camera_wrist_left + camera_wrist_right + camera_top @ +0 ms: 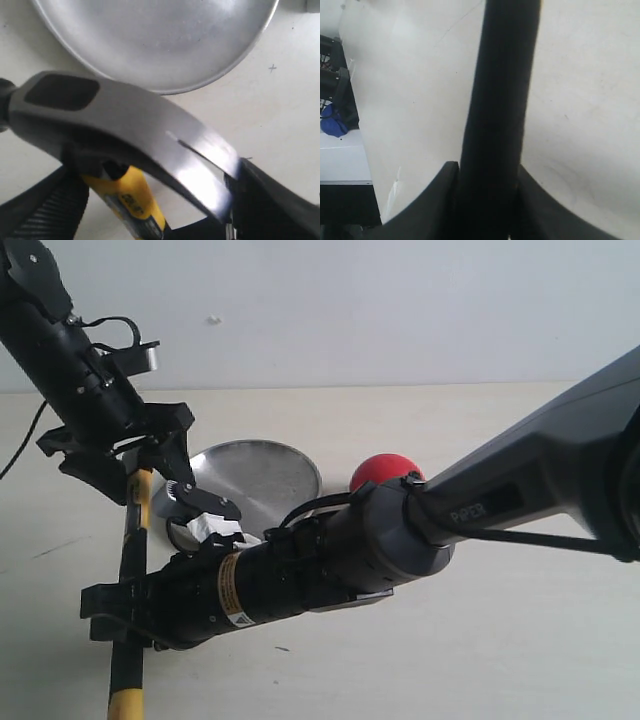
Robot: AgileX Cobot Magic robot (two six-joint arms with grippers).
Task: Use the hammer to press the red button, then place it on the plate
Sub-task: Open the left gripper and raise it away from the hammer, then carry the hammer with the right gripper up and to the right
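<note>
Holding the small black-and-yellow claw hammer; pressing and placing seemingly remain.
Exterior: it stands just beside the bare round silver metal plate, glossy red dome button beyond. Left wrist: left tool wide around its head. Right wrist: right tool clamps its handle.

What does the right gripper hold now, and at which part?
The small claw hammer with a black-and-yellow handle; the right gripper clamps the black part of its handle between its fingers.

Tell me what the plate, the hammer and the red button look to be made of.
The plate: metal, likely steel or aluminium, with a brushed silver sheen.
The hammer: the head looks like dark steel with a dull satin sheen. The handle is yellow and black, probably rubber or plastic.
The red button: a smooth dome, probably plastic.
</note>
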